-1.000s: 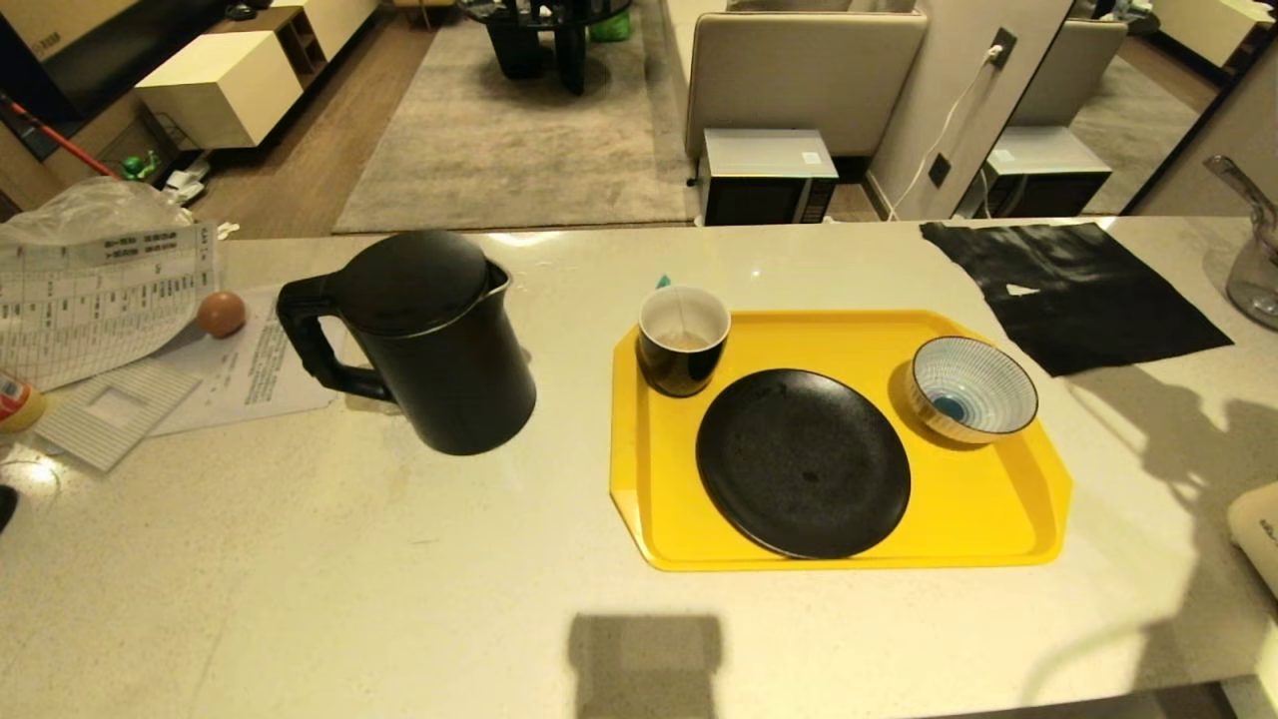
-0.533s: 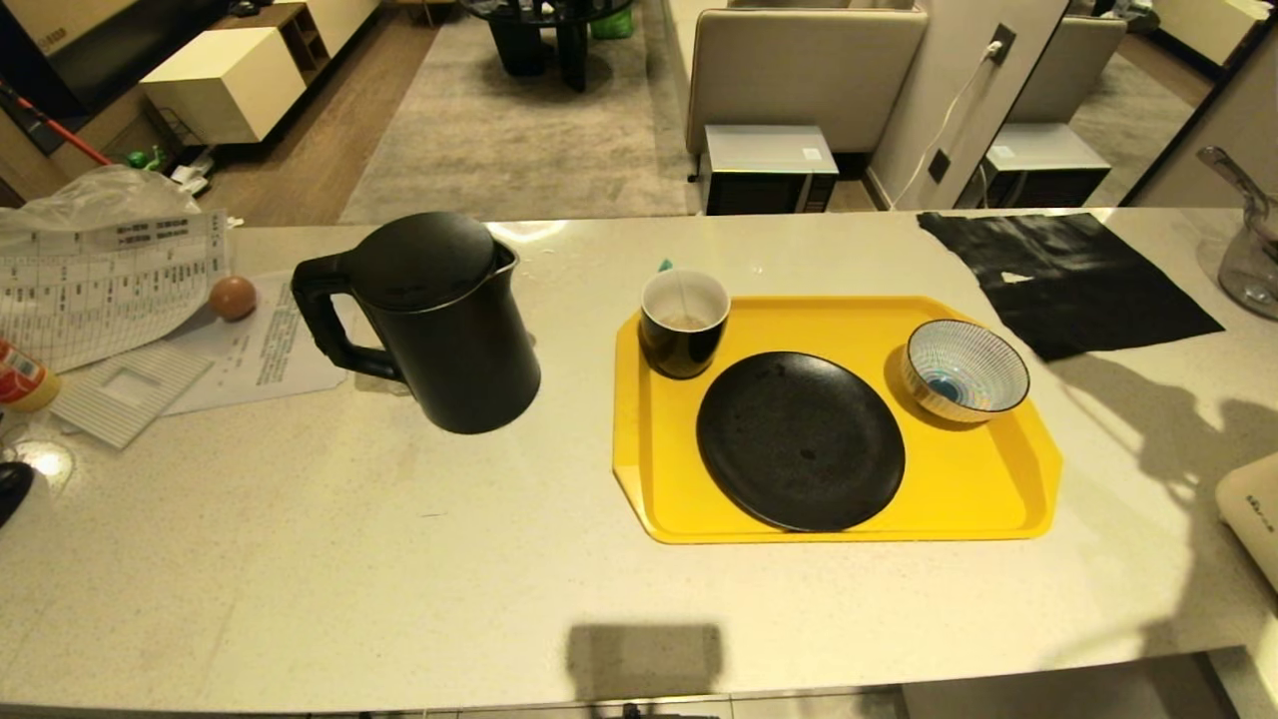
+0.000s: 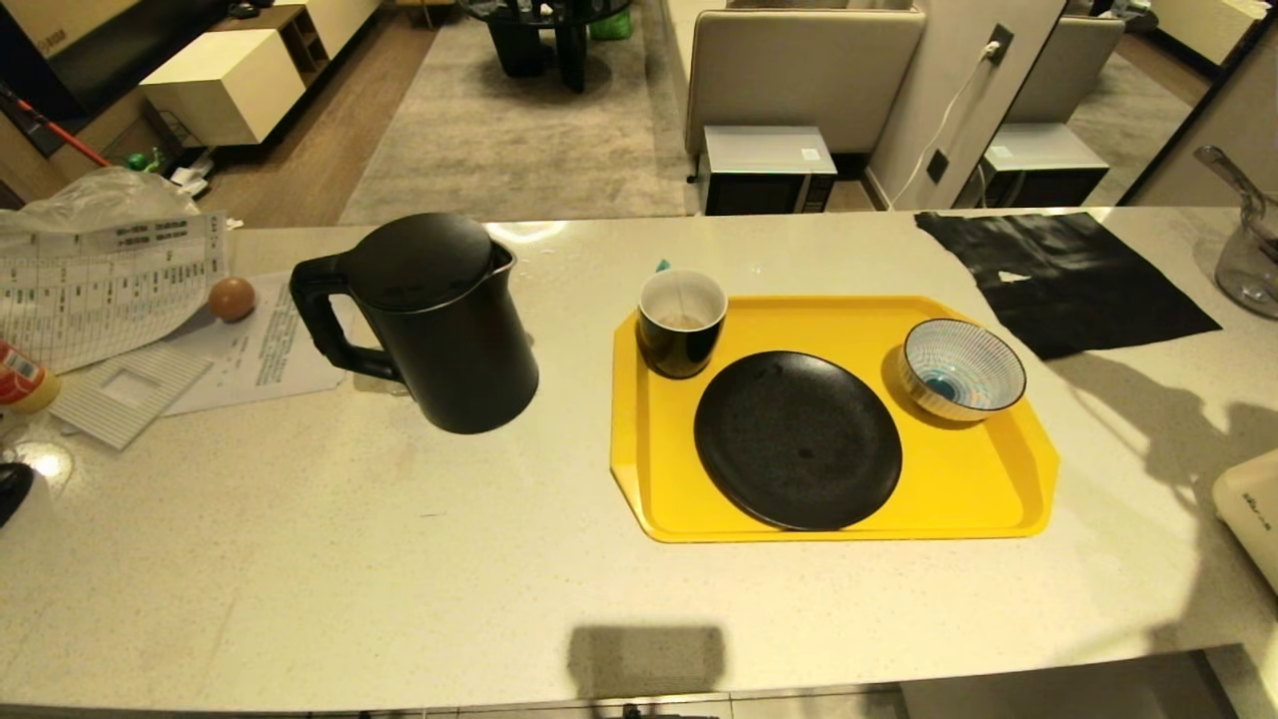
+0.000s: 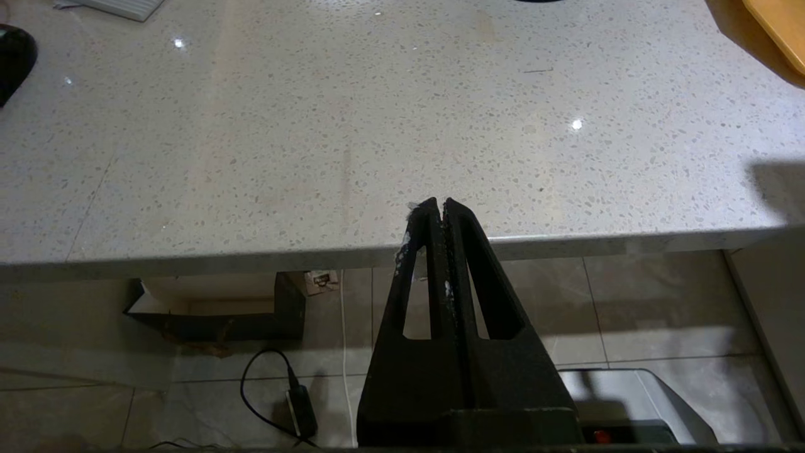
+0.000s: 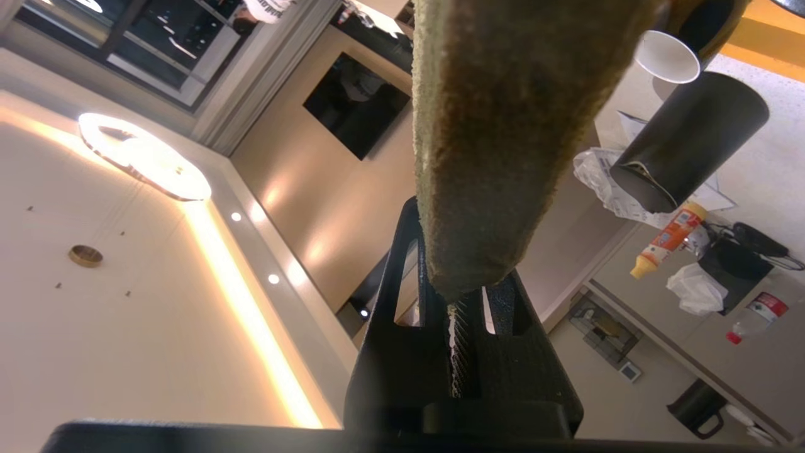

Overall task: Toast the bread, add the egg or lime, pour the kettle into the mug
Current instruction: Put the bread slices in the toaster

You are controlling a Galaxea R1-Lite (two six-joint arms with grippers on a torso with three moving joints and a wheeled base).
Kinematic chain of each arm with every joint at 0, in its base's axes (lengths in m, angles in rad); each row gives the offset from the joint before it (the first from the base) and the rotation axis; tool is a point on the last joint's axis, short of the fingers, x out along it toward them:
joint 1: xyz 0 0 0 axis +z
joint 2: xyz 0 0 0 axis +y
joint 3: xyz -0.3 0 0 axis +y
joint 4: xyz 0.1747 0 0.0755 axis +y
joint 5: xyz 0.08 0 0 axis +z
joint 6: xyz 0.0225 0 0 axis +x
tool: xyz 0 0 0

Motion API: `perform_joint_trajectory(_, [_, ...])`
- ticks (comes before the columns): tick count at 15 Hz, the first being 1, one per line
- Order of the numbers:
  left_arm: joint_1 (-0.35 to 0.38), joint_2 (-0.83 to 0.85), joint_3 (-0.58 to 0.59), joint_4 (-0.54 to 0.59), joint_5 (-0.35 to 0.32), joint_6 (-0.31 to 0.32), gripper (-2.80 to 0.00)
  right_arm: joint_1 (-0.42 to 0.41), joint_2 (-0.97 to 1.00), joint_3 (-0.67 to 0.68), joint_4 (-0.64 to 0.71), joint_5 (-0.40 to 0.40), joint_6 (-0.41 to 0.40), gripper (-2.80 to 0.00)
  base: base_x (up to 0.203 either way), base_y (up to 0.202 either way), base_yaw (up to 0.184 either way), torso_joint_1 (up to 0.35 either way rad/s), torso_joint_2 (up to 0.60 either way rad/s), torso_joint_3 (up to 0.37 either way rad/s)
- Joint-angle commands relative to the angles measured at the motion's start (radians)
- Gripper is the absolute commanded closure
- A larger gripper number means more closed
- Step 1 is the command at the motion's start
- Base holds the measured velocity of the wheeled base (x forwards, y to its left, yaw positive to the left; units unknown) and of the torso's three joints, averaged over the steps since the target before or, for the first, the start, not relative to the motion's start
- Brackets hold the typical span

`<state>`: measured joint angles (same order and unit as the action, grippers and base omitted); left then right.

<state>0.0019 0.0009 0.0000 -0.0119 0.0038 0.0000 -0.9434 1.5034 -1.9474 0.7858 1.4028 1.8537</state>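
The matte-black kettle (image 3: 429, 320) stands left of centre on the pale counter, its handle pointing left. On the far left corner of the yellow tray (image 3: 958, 489) sits the black mug (image 3: 681, 322), white inside. A brown egg (image 3: 232, 299) lies on papers at the far left. No arm shows in the head view. My right gripper (image 5: 462, 296) is shut on the bread (image 5: 503, 126), whose brown crust edge fills that wrist view; kettle (image 5: 688, 141) and mug (image 5: 666, 56) show beyond it. My left gripper (image 4: 438, 204) is shut and empty at the counter's front edge.
The tray also holds a black plate (image 3: 797, 439) and a blue-striped bowl (image 3: 961, 367). A black cloth (image 3: 1068, 275) lies at the back right, a glass jug (image 3: 1248, 260) at the far right, and a cream appliance (image 3: 1248, 514) at the right edge. Papers (image 3: 110, 290) cover the left end.
The whole head picture shifted up a little early in the second, so the camera moved. Since then it is still. Nothing on the counter has moved.
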Motion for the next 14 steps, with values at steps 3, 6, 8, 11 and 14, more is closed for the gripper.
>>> perform_joint_trajectory(3, [0.001, 0.001, 0.000, 0.000, 0.000, 0.000, 0.00, 0.000, 0.003, 0.002, 0.004, 0.008, 0.010, 0.00, 0.000, 0.000, 0.000, 0.000, 0.00, 0.000])
perform_joint_trajectory(6, [0.001, 0.001, 0.000, 0.000, -0.001, 0.000, 0.00, 0.000, 0.003, 0.004, 0.004, 0.008, 0.010, 0.00, 0.000, 0.000, 0.000, 0.000, 0.00, 0.000])
perform_joint_trajectory(8, [0.001, 0.001, 0.000, 0.000, 0.000, 0.000, 0.00, 0.000, 0.003, 0.004, 0.004, 0.008, 0.009, 0.00, 0.000, 0.000, 0.000, 0.000, 0.00, 0.000])
perform_joint_trajectory(11, [0.000, 0.001, 0.000, 0.000, -0.001, 0.000, 0.00, 0.000, 0.003, 0.004, 0.004, 0.008, 0.010, 0.00, 0.000, 0.000, 0.000, 0.000, 0.00, 0.000])
perform_joint_trajectory(14, [0.000, 0.001, 0.000, 0.000, -0.001, 0.000, 0.00, 0.000, 0.003, 0.004, 0.005, 0.008, 0.010, 0.00, 0.000, 0.000, 0.000, 0.000, 0.00, 0.000])
